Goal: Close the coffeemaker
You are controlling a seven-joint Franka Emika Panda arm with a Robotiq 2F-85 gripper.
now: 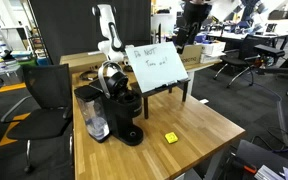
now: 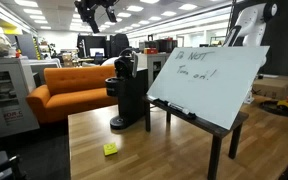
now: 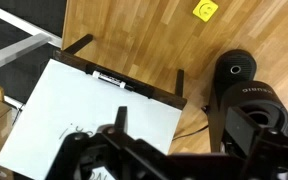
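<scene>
The black coffeemaker (image 1: pixel 119 108) stands near the table's front corner, with its clear water tank (image 1: pixel 94 120) on the side. Its silver handle arc (image 1: pixel 110 73) and top lid are raised. It also shows in an exterior view (image 2: pixel 130 95) and at the right edge of the wrist view (image 3: pixel 246 100). My gripper (image 3: pixel 184 135) hangs above the table, over the gap between the white sign board and the coffeemaker. Its fingers look spread and hold nothing. In an exterior view the gripper (image 1: pixel 112 50) is high above and well to the right of the raised handle.
A white sign board (image 1: pixel 159 70) on a black stand stands right beside the coffeemaker; it also shows in an exterior view (image 2: pixel 209 80) and in the wrist view (image 3: pixel 94 110). A small yellow object (image 1: pixel 170 137) lies on the wooden table (image 1: pixel 199 125). An office chair (image 1: pixel 46 100) stands beside the table.
</scene>
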